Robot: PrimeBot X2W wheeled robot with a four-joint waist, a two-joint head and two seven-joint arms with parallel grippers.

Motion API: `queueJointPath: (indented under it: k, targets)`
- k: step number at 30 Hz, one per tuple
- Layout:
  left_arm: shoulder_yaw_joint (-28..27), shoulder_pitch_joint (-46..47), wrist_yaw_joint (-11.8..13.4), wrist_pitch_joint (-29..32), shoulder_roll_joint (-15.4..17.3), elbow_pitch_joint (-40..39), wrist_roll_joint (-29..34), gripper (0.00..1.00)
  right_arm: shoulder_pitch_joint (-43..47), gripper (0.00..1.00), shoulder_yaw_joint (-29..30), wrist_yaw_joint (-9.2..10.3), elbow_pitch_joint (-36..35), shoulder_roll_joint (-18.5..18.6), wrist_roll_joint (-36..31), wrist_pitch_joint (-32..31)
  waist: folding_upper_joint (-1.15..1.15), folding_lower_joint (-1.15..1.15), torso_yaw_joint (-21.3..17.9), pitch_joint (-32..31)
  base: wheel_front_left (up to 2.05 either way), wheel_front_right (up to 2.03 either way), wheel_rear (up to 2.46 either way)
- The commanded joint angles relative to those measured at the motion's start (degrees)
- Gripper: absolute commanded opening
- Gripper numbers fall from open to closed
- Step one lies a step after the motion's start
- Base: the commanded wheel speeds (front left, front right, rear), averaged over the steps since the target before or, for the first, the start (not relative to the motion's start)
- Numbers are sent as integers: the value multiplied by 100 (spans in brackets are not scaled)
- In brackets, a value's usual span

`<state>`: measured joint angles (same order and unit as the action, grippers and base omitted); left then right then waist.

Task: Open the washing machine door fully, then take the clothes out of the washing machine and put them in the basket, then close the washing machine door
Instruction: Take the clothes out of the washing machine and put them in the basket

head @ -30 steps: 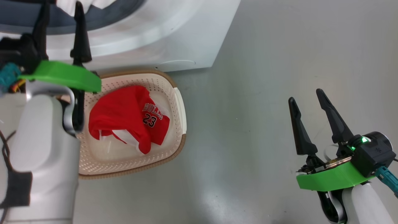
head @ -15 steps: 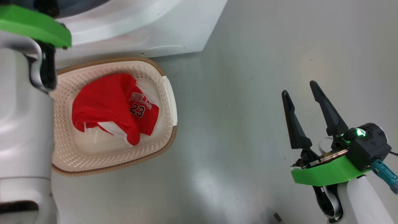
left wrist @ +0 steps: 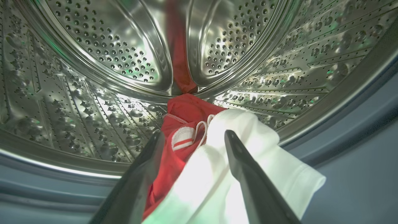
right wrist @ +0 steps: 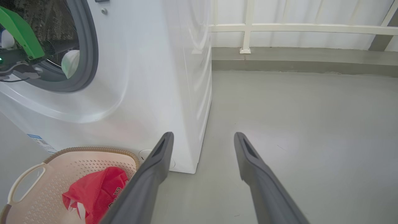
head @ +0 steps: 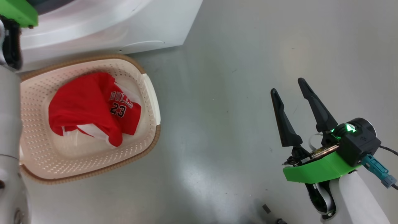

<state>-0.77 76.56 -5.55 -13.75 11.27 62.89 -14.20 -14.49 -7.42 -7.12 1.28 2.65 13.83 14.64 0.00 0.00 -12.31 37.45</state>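
Within the dimpled steel drum point(left wrist: 102, 53), the left gripper point(left wrist: 194, 133) splays wide astride crumpled red and white clothes point(left wrist: 242, 127). Head view: the perforated cream basket point(head: 152, 99) at 9 o'clock cradles a soft red jersey point(head: 84, 102); the boxy white washing machine point(head: 140, 25) sits at 11. At 4 o'clock the right gripper point(head: 287, 85) gapes wide over the smooth grey floor point(head: 217, 93).

**Surfaces and finishes**

The drum point(left wrist: 102, 62) is gleaming as polished steel, its wall punched with holes and embossed. The washing machine point(right wrist: 155, 77) casing is showing a smooth white semi-gloss. The gasket point(right wrist: 90, 53) is looking like matt grey rubber. The basket point(head: 34, 93) is reading as perforated cream plastic with a brown woven-look rim. The clothes point(head: 90, 105) are lying as soft matt cloth. The floor point(head: 236, 62) is carrying a dull grey sheen.
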Motion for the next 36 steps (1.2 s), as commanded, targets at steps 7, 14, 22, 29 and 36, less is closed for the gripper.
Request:
queueJointPath:
  k: [7, 14, 22, 29, 36]
  targets:
    - [53, 352, 26, 470, 478, 577, 41, 100, -61, 100, -227, -36, -59, 22, 93, 36, 0, 0, -217, 106, 0, 0, 0]
    - [126, 464, 199, 887, 600, 893, 53, 100, -93, 100, -286, -36, -32, 22, 164, 36, 0, 0, -298, 150, 0, 0, 0]
    - [330, 522, 310, 1186, 596, 994, 156, 0, -118, 100, -293, -36, -18, 22, 226, 36, 0, 0, -298, 159, 0, 0, 0]
    - [487, 590, 263, 1054, 569, 989, 211, 0, -113, 100, -273, -36, -9, 22, 239, 36, 0, 0, -240, 136, 0, 0, 0]
    - [584, 643, 213, 536, 535, 850, 216, 0, -95, 100, -245, -36, -9, 22, 212, 36, 0, 0, -122, 110, 0, 0, 0]
